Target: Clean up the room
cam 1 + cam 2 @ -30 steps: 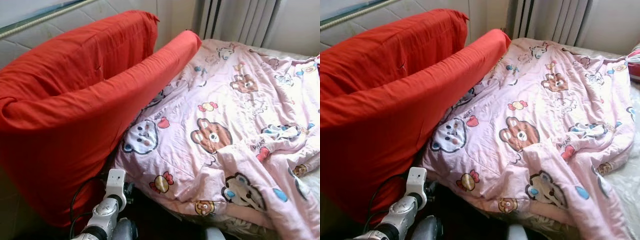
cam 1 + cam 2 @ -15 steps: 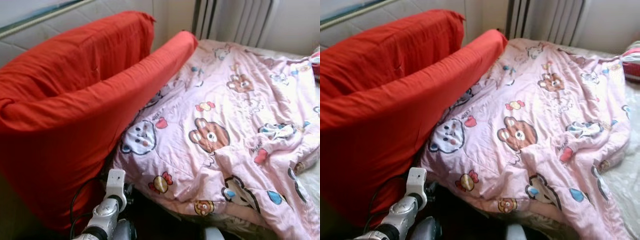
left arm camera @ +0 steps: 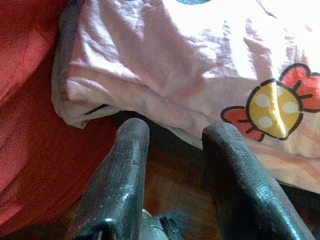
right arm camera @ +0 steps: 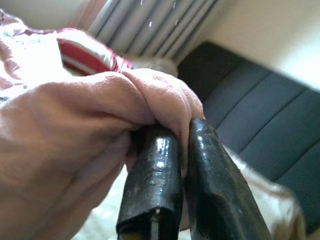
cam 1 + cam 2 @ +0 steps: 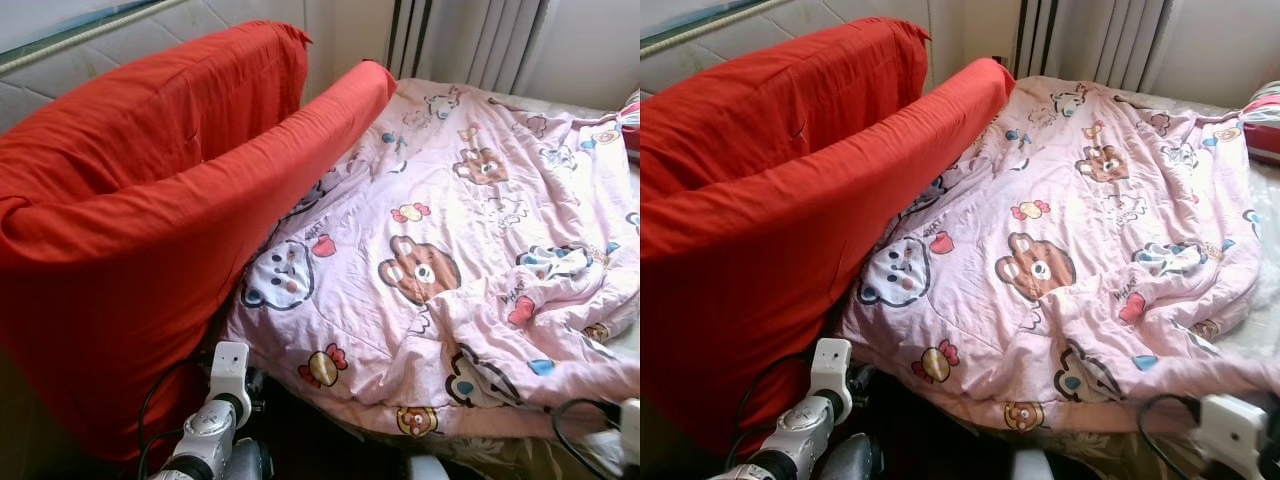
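Pink cartoon-print quilt (image 5: 470, 260) covers most of the bed (image 5: 1260, 335), its near edge bunched at the foot. Right gripper (image 4: 182, 132) has its jaws clamped together on a fold of that quilt; in the head views its arm is cut off at the lower right corner, with the fingertips hidden behind cloth. Left gripper (image 3: 172, 132) hangs low by the quilt's near-left corner, jaws apart, holding nothing. Red fabric-covered mattress (image 5: 150, 210) leans up along the bed's left side. Striped red-white pillow (image 4: 85, 52) is half hidden behind the quilt.
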`<state>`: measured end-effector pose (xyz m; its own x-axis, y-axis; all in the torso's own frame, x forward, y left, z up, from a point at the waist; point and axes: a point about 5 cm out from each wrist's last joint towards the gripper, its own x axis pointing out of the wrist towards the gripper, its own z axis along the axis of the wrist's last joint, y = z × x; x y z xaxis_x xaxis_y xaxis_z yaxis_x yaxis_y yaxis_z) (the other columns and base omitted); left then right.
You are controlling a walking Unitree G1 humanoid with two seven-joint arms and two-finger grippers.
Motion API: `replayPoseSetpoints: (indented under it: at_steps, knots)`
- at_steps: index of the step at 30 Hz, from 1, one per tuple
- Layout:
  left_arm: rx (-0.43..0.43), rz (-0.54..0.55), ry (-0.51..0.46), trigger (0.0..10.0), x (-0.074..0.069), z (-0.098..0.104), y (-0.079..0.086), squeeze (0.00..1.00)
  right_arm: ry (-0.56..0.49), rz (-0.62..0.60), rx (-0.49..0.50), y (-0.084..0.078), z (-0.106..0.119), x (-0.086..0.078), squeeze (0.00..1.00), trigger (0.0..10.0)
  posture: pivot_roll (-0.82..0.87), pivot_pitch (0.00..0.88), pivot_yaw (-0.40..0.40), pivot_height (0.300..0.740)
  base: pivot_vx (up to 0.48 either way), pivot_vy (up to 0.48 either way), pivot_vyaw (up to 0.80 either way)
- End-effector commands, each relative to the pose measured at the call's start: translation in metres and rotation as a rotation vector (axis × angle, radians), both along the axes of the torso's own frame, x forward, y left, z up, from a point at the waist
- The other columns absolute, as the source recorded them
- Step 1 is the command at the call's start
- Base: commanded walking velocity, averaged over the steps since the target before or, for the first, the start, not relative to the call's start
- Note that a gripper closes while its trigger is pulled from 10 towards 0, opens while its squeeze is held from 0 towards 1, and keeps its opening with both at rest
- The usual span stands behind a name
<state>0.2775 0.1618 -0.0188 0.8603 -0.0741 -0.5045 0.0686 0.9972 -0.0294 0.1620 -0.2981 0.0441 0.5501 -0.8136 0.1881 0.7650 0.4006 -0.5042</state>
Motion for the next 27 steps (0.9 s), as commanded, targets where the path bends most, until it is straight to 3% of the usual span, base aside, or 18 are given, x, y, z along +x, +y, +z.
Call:
replayPoseSetpoints:
  at_steps: [1, 2, 3, 4, 5, 6, 7, 27]
  knots:
    - [0.0, 0.017, 0.038, 10.0, -0.006, -0.006, 0.003, 0.0, 0.058, -0.033, 0.201, -0.003, -0.027, -0.011, 0.0, 0.0, -0.15, 0.057, 0.017, 0.628, 0.0, 0.0, 0.0]
    - [0.0, 0.017, 0.038, 10.0, -0.006, -0.006, 0.003, 0.0, 0.063, -0.03, 0.264, -0.002, -0.034, -0.012, 0.0, 0.0, -0.15, 0.057, 0.017, 0.628, 0.0, 0.0, 0.0]
    - [0.001, 0.017, 0.038, 10.0, -0.007, -0.006, 0.003, 0.0, 0.107, 0.017, 0.453, 0.006, -0.055, -0.012, 0.0, 3.5, -0.15, 0.064, 0.02, 0.628, 0.0, 0.0, 0.0]
    - [0.001, 0.018, 0.043, 10.0, -0.007, -0.007, 0.004, 0.0, 0.131, 0.045, 0.515, 0.011, -0.063, -0.012, 0.0, 5.8, -0.15, 0.064, 0.02, 0.628, 0.0, 0.0, 0.0]
    - [0.001, 0.019, 0.046, 10.0, -0.008, -0.008, 0.004, 0.0, 0.146, 0.063, 0.551, 0.015, -0.068, -0.012, 0.0, 5.8, -0.15, 0.064, 0.02, 0.628, 0.0, 0.0, 0.0]
    - [0.002, 0.02, 0.049, 10.0, -0.009, -0.008, 0.004, 0.0, 0.178, 0.091, 0.576, 0.02, -0.074, -0.013, 0.0, 10.0, -0.15, 0.067, 0.021, 0.628, 0.0, 0.0, 0.0]
    - [0.002, 0.019, 0.051, 10.0, -0.009, -0.009, 0.005, 0.0, 0.229, 0.128, 0.595, 0.028, -0.082, -0.014, 0.0, 10.0, -0.14, 0.066, 0.02, 0.628, 0.0, 0.0, 0.0]
    - [0.002, 0.019, 0.051, 10.0, -0.009, -0.009, 0.005, 0.0, 0.229, 0.128, 0.595, 0.028, -0.082, -0.014, 0.0, 10.0, -0.14, 0.066, 0.02, 0.628, 0.0, 0.0, 0.0]
